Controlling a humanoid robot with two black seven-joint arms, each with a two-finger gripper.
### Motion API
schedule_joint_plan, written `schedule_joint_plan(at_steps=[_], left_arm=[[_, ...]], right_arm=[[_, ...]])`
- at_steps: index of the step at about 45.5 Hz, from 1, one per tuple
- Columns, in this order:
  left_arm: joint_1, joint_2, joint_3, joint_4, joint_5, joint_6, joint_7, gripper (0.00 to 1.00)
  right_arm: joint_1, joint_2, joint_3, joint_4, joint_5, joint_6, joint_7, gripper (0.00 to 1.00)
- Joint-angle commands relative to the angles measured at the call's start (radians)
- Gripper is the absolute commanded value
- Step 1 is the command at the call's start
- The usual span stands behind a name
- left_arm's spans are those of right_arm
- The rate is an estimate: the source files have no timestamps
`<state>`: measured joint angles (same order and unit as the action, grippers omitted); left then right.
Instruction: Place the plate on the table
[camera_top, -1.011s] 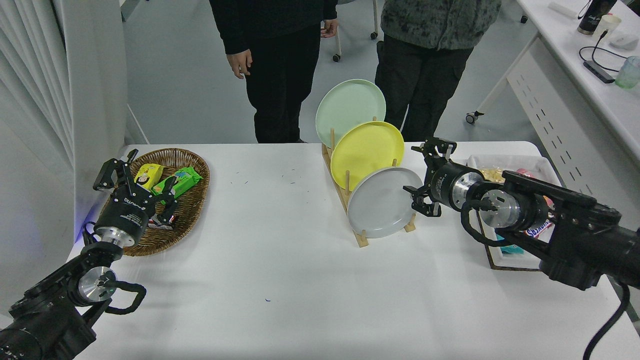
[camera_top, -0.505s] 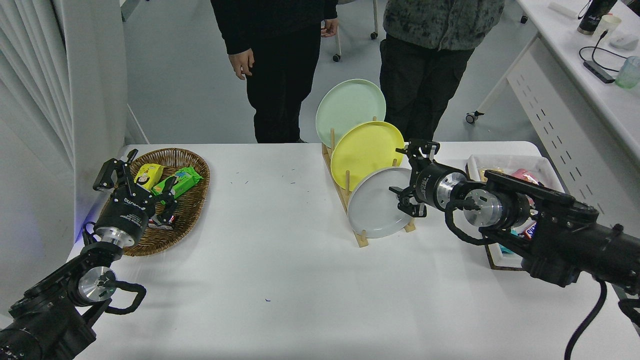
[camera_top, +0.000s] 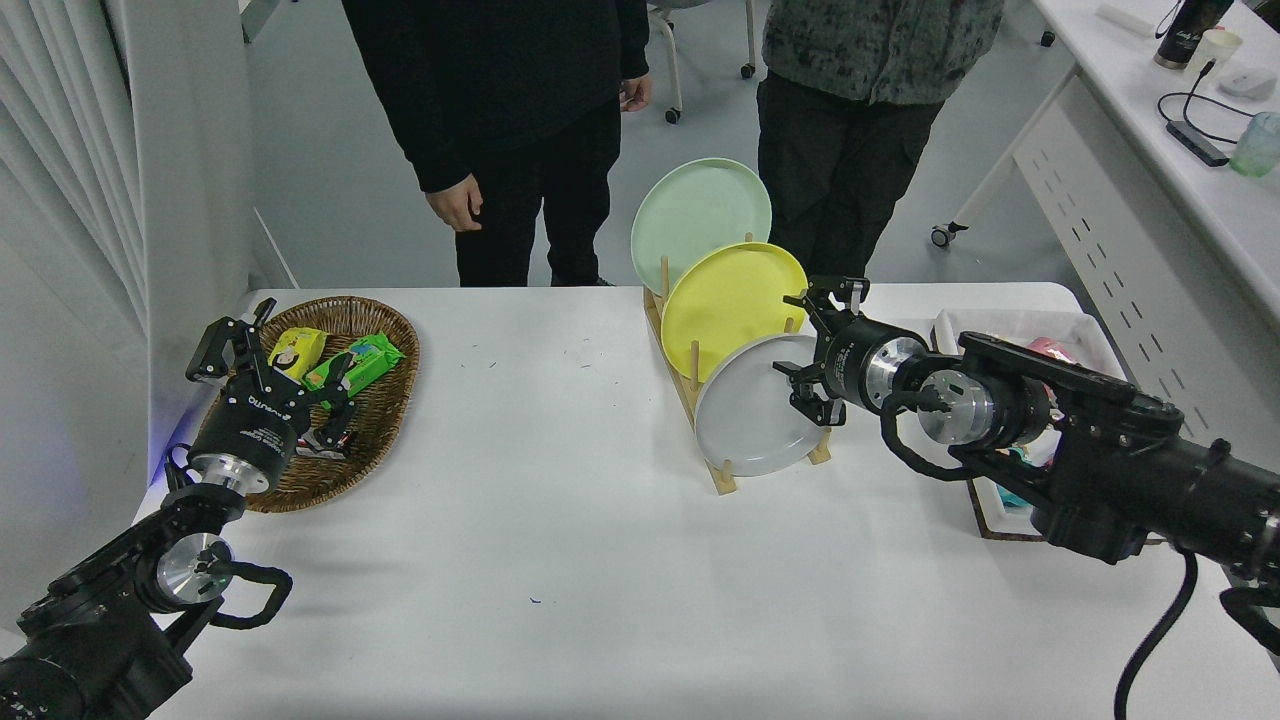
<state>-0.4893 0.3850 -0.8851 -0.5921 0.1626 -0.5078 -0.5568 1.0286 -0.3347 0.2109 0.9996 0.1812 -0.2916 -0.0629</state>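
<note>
The light-grey plate (camera_top: 748, 412) stands on edge in the front slot of a wooden rack (camera_top: 722, 472) on the white table (camera_top: 560, 560). A yellow plate (camera_top: 728, 305) and a mint-green plate (camera_top: 695, 215) stand behind it in the same rack. My right gripper (camera_top: 810, 345) is open at the grey plate's right rim, one finger above and one below, over the rim's upper right part. My left gripper (camera_top: 262, 352) is parked open at the lower left, above a wicker basket.
The wicker basket (camera_top: 380, 440) with snack packets sits at the left. A white tray with a dark edge (camera_top: 985, 510), holding snacks, lies under my right arm. Two people stand at the table's far side. A second table is at the right.
My right gripper has moved left from beside the rack to the grey plate's right rim. The person in black has shifted left. The left arm has not moved.
</note>
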Motion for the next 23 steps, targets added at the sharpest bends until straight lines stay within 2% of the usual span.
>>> schedule_joint_plan(at_steps=[1, 23], left_arm=[[0.0, 0.0, 0.0, 0.0, 0.0, 0.0, 0.0, 0.98], [0.0, 0.0, 0.0, 0.0, 0.0, 0.0, 0.0, 0.98]], right_arm=[[0.002, 0.005, 0.001, -0.002, 0.0, 0.0, -0.011, 0.58], [0.016, 0.005, 0.011, 0.001, 0.014, -0.003, -0.04, 0.45]])
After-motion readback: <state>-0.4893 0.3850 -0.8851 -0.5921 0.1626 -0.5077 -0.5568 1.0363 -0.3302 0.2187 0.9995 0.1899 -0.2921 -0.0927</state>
